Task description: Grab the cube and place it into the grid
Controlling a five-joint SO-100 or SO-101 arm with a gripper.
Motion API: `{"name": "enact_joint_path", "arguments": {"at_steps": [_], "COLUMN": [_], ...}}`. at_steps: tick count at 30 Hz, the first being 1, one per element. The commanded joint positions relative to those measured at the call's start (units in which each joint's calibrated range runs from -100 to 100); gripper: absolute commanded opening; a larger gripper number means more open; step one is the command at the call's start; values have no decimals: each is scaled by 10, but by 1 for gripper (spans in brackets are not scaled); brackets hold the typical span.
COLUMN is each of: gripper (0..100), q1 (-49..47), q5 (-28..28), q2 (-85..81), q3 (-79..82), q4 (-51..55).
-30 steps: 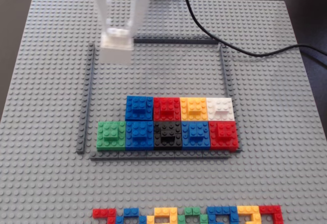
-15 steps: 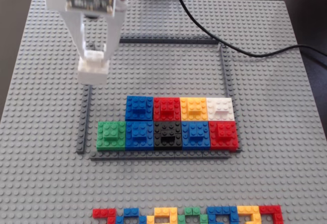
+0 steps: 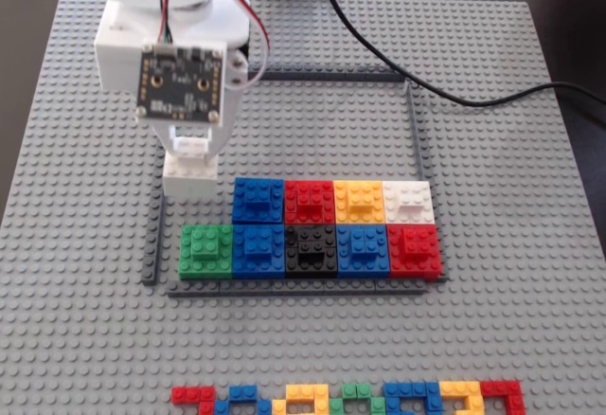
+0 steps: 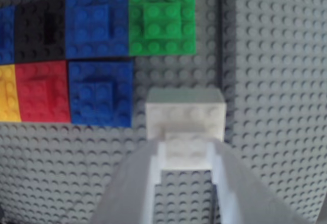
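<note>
Fixed view: gripper [image 3: 193, 150] is clamped on the raised top brick of the cube [image 3: 196, 177], held over the grid [image 3: 417, 145] corner slot left of the upper blue block [image 3: 258, 199] (empty slot). Grab done; seating and release left.

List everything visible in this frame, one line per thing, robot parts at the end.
Baseplate: one, grey studded, under everything.
Grid: one, dark-grey strip frame, centre of the fixed view.
Placed blocks: nine in two rows at the frame's near side; blue, red, orange, white above; green, blue, black, blue, red below.
Cube: one, white, held at the empty slot left of the upper row's blue block.
Strip of small bricks: mixed colours, bottom edge.
Cable: one, black, top right.
Gripper: one, white, shut on the cube's raised brick.
</note>
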Motion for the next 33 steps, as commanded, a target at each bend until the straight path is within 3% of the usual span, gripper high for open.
{"name": "enact_joint_path", "arguments": {"at_steps": [1,33], "gripper": [3,3], "q1": [2,-17], "q5": [-2,-23], "q2": [1,26], "q3": [-50,-10], "q4": [-9,-35]}}
